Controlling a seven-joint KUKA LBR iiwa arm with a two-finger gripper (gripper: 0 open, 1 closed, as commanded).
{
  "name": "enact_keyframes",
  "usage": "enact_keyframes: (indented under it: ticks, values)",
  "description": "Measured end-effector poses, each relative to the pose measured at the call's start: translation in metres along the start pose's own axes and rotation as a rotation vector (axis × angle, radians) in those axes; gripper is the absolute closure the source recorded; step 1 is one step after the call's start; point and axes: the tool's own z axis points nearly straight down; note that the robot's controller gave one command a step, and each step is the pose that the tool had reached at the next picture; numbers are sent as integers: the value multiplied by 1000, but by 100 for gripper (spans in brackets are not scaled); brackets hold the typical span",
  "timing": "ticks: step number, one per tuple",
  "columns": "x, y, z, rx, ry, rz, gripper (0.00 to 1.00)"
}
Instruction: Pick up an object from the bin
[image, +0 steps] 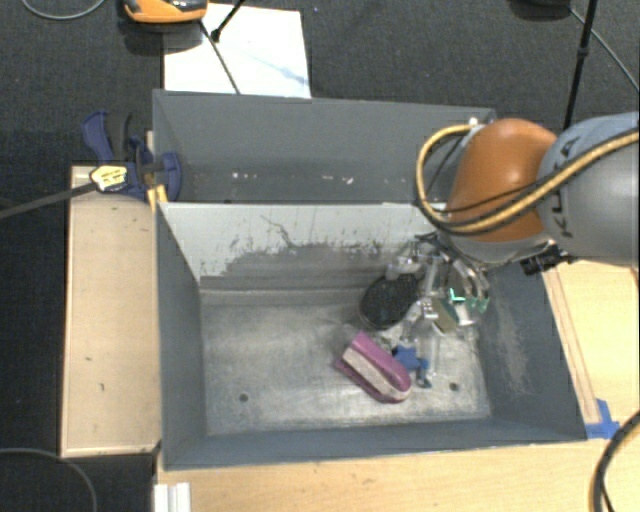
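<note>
A purple block (375, 366) lies flat on the floor of the bin (260, 370), right of the middle and nearer the front wall than the back one. Its top is purple and the long side that shows is paler, pinkish. It lies slantwise, its left end further back and its right end further forward. At that right end, touching it or just beside it, is a small blue piece (408, 357); its shape is too small to tell.

The gripper (427, 345) comes down right there, its lower end over the blue piece and the block's right end. Whether it touches either cannot be told, nor whether it is released or clenched; nothing can be seen held in it. A small green spot shows on its metal body, higher up.

Behind the block, towards the foot of the back wall, sits a black rounded lump (386, 300), apart from the block and just beside the gripper's left side.

Above the gripper is the round orange cover (500, 185) of the wrist, with yellow and black cables (432, 195) looped about it. The grey arm (605, 195) runs off to the right, over the bin's right wall. The left half of the floor is bare, scuffed metal.
</note>
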Motion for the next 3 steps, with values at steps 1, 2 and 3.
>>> enact_keyframes:
  ticks: [1, 2, 3]
  values:
    - [6, -10, 38, -1, -21, -294, 0]
    - [5, -13, 38, 3, -25, -292, 100]
    - [1, -30, -102, 4, -16, -313, 100]
